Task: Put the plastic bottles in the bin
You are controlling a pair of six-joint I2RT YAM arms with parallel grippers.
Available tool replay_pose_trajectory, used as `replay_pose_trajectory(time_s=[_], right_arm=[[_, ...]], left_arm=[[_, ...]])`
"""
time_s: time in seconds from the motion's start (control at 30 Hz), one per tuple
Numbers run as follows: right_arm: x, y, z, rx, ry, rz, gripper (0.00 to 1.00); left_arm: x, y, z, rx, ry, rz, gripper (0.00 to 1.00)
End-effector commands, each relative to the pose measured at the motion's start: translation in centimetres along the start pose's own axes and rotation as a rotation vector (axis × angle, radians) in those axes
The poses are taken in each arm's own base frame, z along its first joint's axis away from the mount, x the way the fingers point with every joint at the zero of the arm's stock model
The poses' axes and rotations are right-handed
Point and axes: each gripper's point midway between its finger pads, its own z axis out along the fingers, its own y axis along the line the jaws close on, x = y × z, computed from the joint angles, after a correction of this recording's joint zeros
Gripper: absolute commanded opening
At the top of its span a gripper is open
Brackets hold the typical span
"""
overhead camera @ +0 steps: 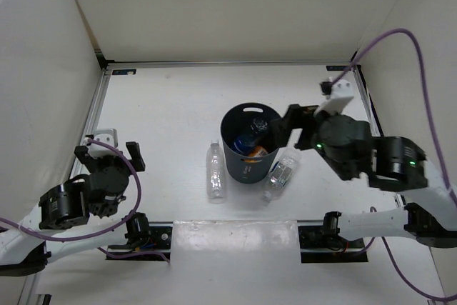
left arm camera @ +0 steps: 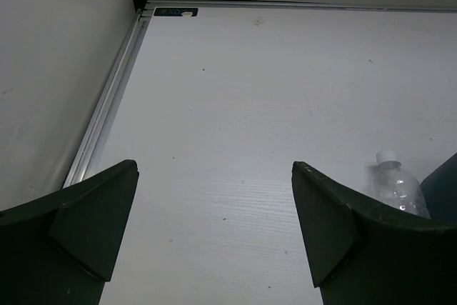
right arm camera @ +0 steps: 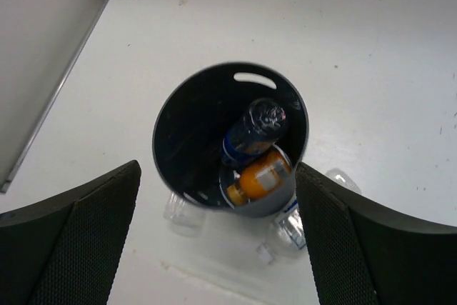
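The dark grey bin (overhead camera: 243, 169) stands upright at the table's middle. Inside it lie the blue-label bottle (overhead camera: 250, 136) and the orange bottle (overhead camera: 258, 151); the right wrist view shows both, blue (right arm camera: 251, 133) and orange (right arm camera: 263, 176), inside the bin (right arm camera: 168, 116). One clear bottle (overhead camera: 215, 171) lies on the table left of the bin, another (overhead camera: 280, 174) at its right. My right gripper (overhead camera: 283, 129) is open and empty above the bin's right rim (right arm camera: 217, 169). My left gripper (overhead camera: 108, 153) is open and empty at the near left (left arm camera: 214, 168), far from the bottles.
White walls enclose the table on the left, back and right, with a metal rail (overhead camera: 96, 108) along the left edge. In the left wrist view one clear bottle (left arm camera: 397, 185) and the bin's side (left arm camera: 444, 191) show at the far right.
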Motion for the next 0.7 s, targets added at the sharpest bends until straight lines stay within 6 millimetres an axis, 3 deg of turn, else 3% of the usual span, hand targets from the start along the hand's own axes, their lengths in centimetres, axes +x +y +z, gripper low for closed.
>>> replay_pose_trajectory(time_s=[0.0, 0.07, 0.17, 0.3, 0.37, 0.5, 0.67], right_arm=[[-0.6, -4.2, -4.2, 0.026, -0.007, 0.052, 0.90], [-0.5, -6.2, -5.4, 0.044, -0.015, 0.157, 0.90], [1.4, -9.0, -5.7, 0.118, 0.025, 0.146, 0.90], [3.7, -11.0, -5.6, 0.172, 0.080, 0.146, 0.90], [4.7, -12.5, -5.5, 0.234, 0.104, 0.114, 0.90], [7.5, -15.2, -6.2, 0.353, 0.214, 0.107, 0.90], [9.6, -19.2, -7.1, 0.508, 0.237, 0.008, 0.90]], left_arm=[[-0.1, -1.2, 0.2, 0.018, 0.013, 0.040, 1.00], [-0.1, -1.6, 0.2, 0.024, 0.021, 0.050, 1.00], [-0.2, -2.3, 0.3, 0.028, 0.038, 0.068, 1.00], [0.6, -4.0, 0.3, 0.063, 0.101, 0.060, 1.00], [0.5, -4.6, 0.1, 0.075, 0.125, -0.037, 1.00], [2.8, -7.2, -0.3, 0.098, 0.253, -0.103, 1.00], [3.7, -9.4, 0.3, 0.097, 0.275, -0.088, 1.00]])
